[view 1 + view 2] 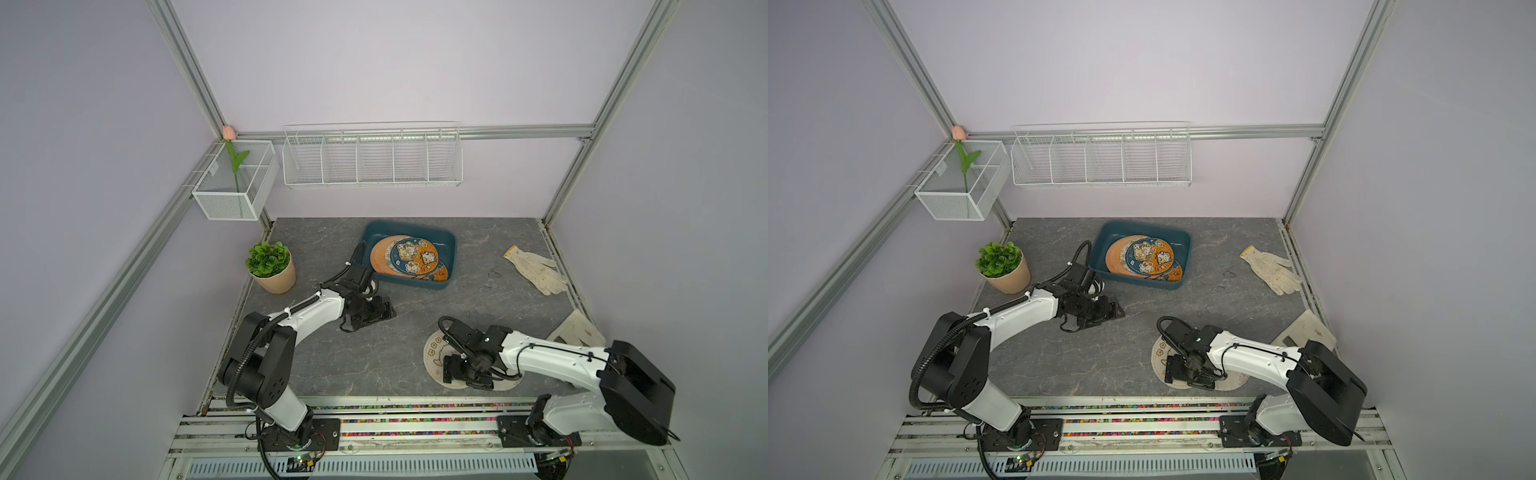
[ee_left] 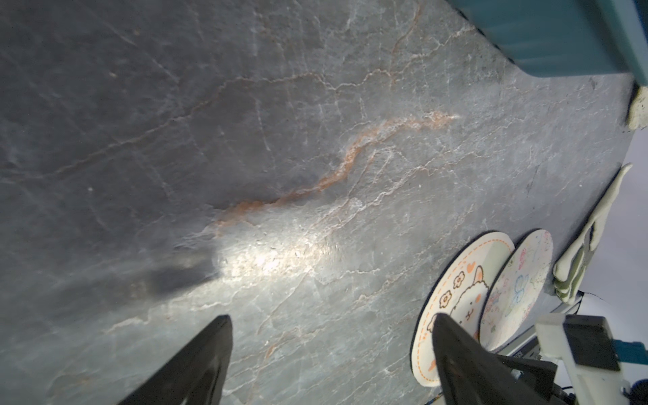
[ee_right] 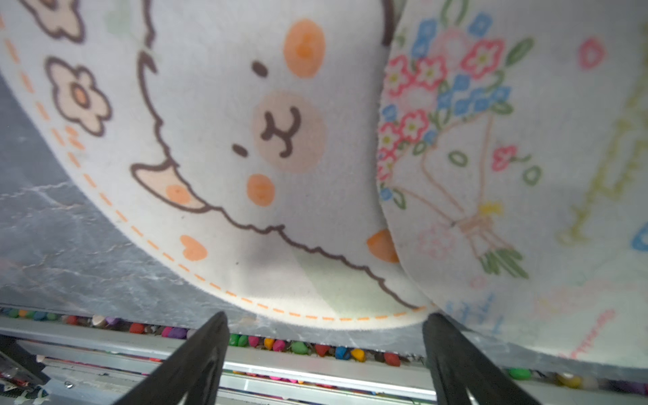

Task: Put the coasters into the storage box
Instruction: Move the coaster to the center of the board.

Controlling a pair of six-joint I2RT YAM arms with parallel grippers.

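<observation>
The teal storage box (image 1: 415, 226) (image 1: 1142, 226) stands at the back middle of the table. Inside it lie overlapping coasters: a plain orange one (image 1: 379, 257) and a blue-and-orange cartoon one (image 1: 415, 253) on top. Two white coasters lie overlapping near the front right: a sheep print (image 1: 434, 351) (image 3: 245, 140) and a flower print (image 3: 508, 157) (image 2: 519, 287), mostly hidden under the arm in both top views. My right gripper (image 1: 451, 370) (image 3: 326, 315) hangs open just above the sheep coaster's front edge, holding nothing. My left gripper (image 1: 384, 309) (image 2: 331, 317) is open over bare table in front of the box.
A potted plant (image 1: 272, 266) stands at the left edge. One off-white glove (image 1: 536, 268) lies at the back right, and another off-white flat piece (image 1: 579, 330) near the right edge. White wire baskets (image 1: 372, 156) hang on the walls. A rail with coloured beads (image 1: 415, 405) borders the front.
</observation>
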